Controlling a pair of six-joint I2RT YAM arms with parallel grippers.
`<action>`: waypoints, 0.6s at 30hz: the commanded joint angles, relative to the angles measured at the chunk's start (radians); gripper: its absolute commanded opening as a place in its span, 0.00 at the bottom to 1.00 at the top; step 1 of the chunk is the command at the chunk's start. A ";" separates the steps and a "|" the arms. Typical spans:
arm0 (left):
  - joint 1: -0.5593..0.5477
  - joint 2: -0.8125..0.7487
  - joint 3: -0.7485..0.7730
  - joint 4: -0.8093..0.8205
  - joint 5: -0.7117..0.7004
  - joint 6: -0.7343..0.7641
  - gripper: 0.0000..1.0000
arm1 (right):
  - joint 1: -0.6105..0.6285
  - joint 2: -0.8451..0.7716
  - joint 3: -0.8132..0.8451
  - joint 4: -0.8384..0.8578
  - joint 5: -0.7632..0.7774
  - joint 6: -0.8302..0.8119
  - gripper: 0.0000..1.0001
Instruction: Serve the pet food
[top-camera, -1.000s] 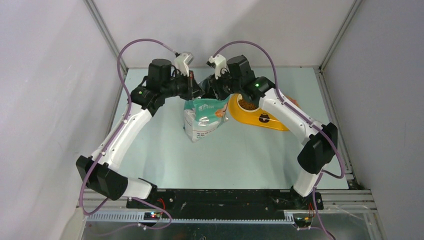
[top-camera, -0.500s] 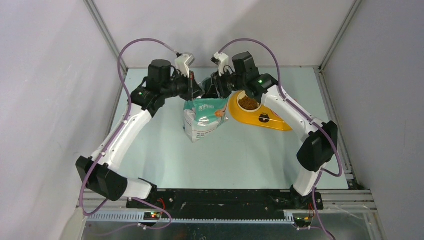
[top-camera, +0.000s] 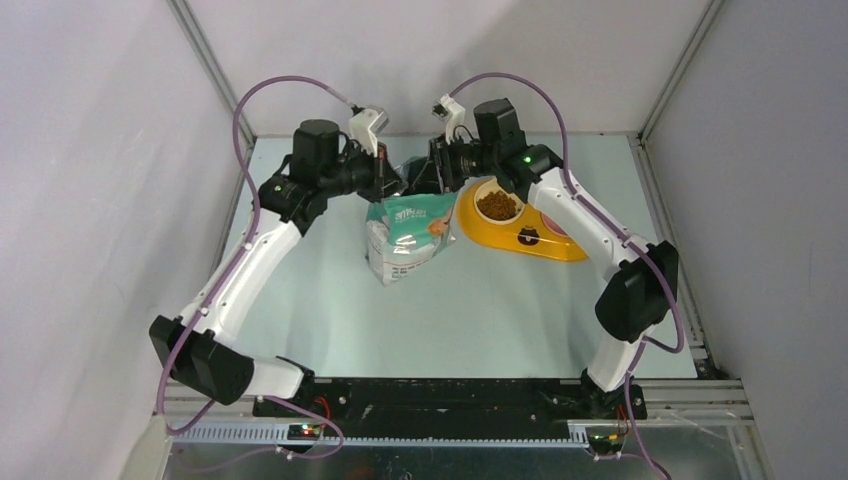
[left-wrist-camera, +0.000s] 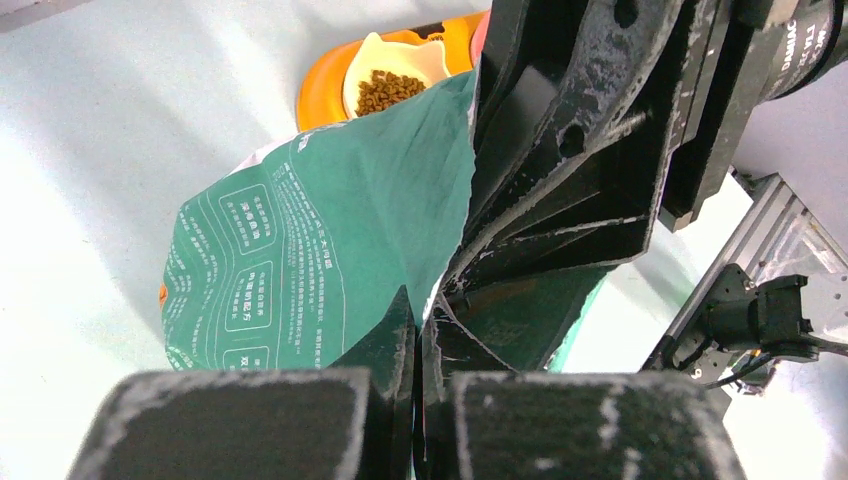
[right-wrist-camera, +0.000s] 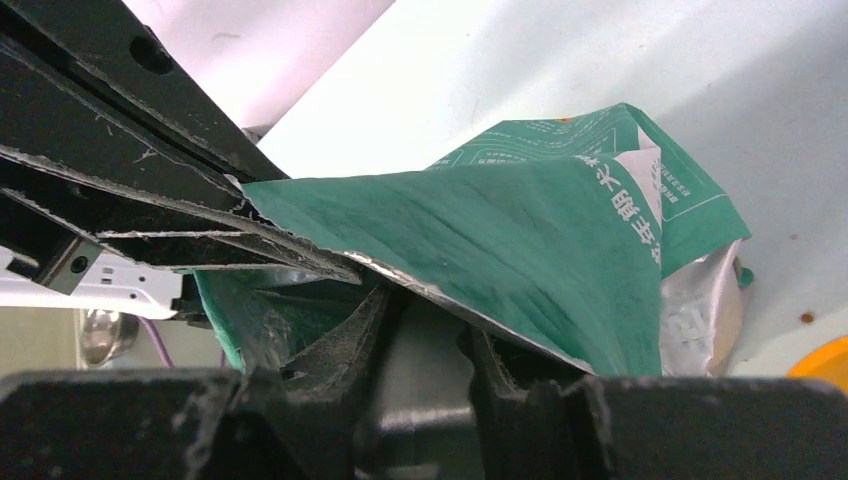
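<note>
The teal-and-white bag (top-camera: 405, 235) stands on the table with its mouth at the top. My left gripper (top-camera: 385, 180) is shut on the bag's top edge (left-wrist-camera: 428, 300). My right gripper (top-camera: 425, 178) is at the bag's mouth, under the green flap (right-wrist-camera: 540, 230). Its fingers (right-wrist-camera: 350, 335) are closed on a pale grey handle-like piece (right-wrist-camera: 430, 370), apparently the clear scoop; the scoop's bowl is hidden. Pet food (top-camera: 497, 205) fills the left bowl of the yellow feeder (top-camera: 530, 240), to the right of the bag. The left wrist view also shows that pet food (left-wrist-camera: 388, 90).
The feeder's right half runs under my right forearm (top-camera: 585, 225). Grey walls close in the back and both sides. The pale table (top-camera: 480, 320) stretches bare in front of the bag and feeder.
My right wrist has drawn back and up from over the feeder, uncovering the bowl of pet food. The left gripper and the bag have stayed put.
</note>
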 joint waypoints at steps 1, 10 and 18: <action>0.037 -0.046 -0.034 -0.052 -0.065 0.070 0.00 | 0.009 -0.064 -0.014 -0.078 -0.283 0.272 0.00; 0.037 -0.037 0.020 -0.115 -0.094 0.134 0.00 | -0.053 -0.059 -0.028 0.005 -0.348 0.392 0.00; 0.035 0.006 0.113 -0.248 -0.086 0.283 0.00 | -0.099 -0.007 0.020 0.108 -0.398 0.552 0.00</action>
